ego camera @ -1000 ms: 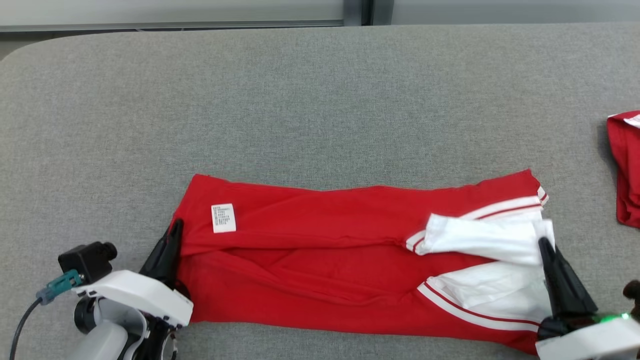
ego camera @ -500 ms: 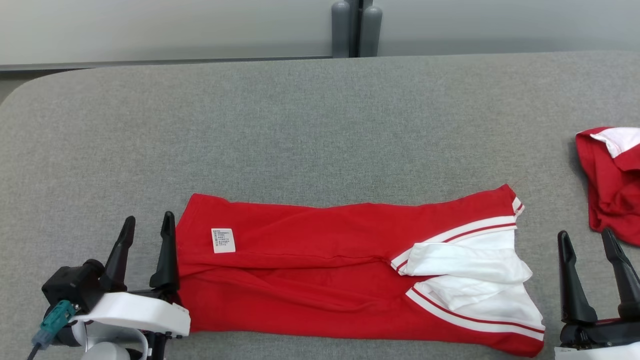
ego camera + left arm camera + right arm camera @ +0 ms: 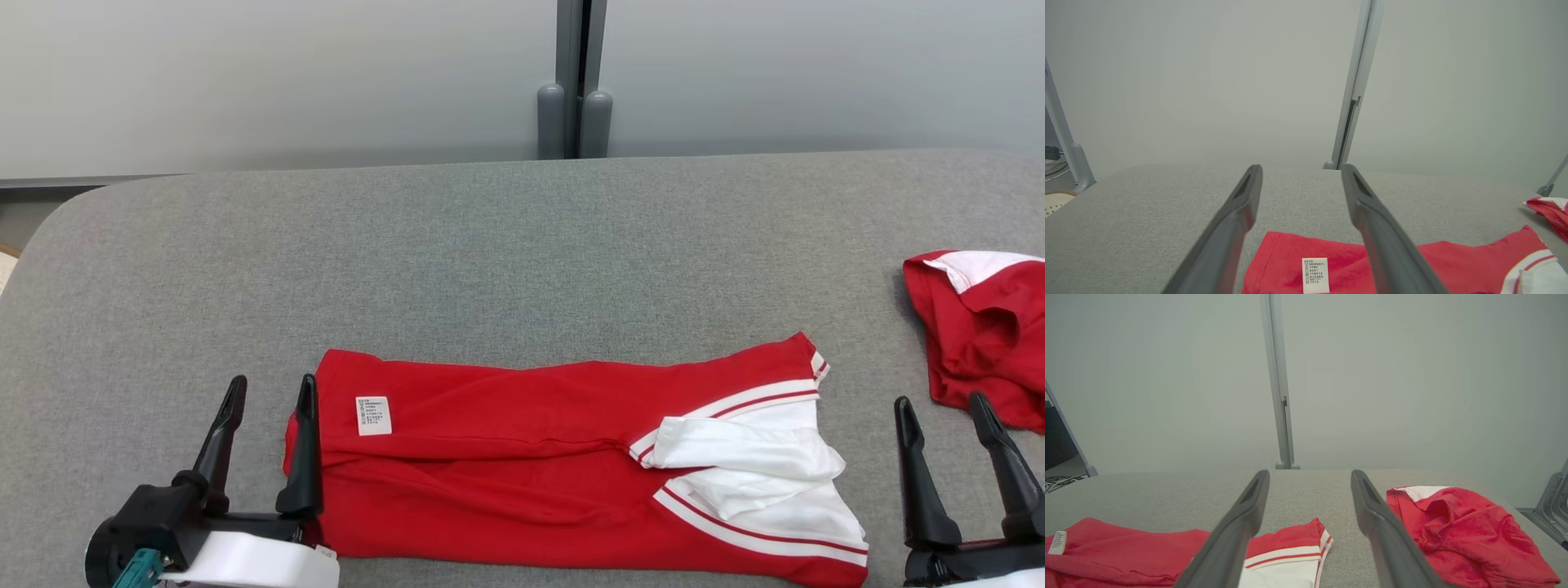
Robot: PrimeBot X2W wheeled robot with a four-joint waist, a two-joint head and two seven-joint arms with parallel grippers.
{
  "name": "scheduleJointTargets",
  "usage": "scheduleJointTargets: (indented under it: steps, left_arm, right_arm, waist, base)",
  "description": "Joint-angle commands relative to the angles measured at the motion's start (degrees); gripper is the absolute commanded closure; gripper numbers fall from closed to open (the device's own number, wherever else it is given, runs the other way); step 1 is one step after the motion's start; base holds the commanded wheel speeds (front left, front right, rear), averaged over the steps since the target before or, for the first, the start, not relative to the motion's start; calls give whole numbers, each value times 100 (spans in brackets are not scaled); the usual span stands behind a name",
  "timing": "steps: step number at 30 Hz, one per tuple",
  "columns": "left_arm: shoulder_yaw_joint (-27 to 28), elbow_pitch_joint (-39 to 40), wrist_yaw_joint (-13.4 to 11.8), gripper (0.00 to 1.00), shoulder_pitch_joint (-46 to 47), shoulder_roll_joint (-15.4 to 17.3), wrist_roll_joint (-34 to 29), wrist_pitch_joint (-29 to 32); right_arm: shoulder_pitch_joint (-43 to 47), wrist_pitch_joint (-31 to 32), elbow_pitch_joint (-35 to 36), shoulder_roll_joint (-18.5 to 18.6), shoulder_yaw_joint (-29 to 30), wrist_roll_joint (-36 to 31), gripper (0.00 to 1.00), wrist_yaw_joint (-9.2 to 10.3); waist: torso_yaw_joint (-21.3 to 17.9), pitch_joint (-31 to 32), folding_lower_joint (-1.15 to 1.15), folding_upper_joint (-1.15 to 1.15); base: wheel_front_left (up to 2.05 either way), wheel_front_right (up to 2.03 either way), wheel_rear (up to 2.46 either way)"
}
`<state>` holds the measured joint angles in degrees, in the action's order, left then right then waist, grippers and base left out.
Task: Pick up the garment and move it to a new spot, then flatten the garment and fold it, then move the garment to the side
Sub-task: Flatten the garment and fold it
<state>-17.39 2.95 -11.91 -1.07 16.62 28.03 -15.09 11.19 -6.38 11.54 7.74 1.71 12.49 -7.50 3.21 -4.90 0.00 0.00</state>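
Both grippers stand spread and empty. The left gripper [image 3: 273,380] has its inner finger just beside the garment's left end, and the right gripper [image 3: 938,398] is just off the striped end. Beneath them is a grey cloth-covered table [image 3: 490,245], backed by pale wall panels and a grey post [image 3: 574,82]. The folded red garment [image 3: 522,457] lies near the front edge, long axis left to right, with its label [image 3: 374,415] at the left. A second red garment [image 3: 980,327] is cut off by the right border.
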Motion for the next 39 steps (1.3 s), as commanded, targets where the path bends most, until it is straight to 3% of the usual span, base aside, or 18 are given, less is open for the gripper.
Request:
scheduleJointTargets:
  steps: [1,24,39]
  left_arm:
    - [26,-27,25,0,-94,11,-43,-4]
    - [262,-175,304,0,60,-199,-378,-6]
    - [352,-265,646,0,563,-502,-655,-6]
  right_arm:
    - [45,21,-9,-16,28,11,0,3]
    - [-32,103,-247,-54,163,65,0,3]
    - [-749,182,-2866,-61,-171,450,0,3]
  waist:
    - [-2,8,0,0]
    - [124,-73,0,0]
    - [572,-760,0,0]
  base:
    - [0,0,0]
    - [0,0,0]
    - [0,0,0]
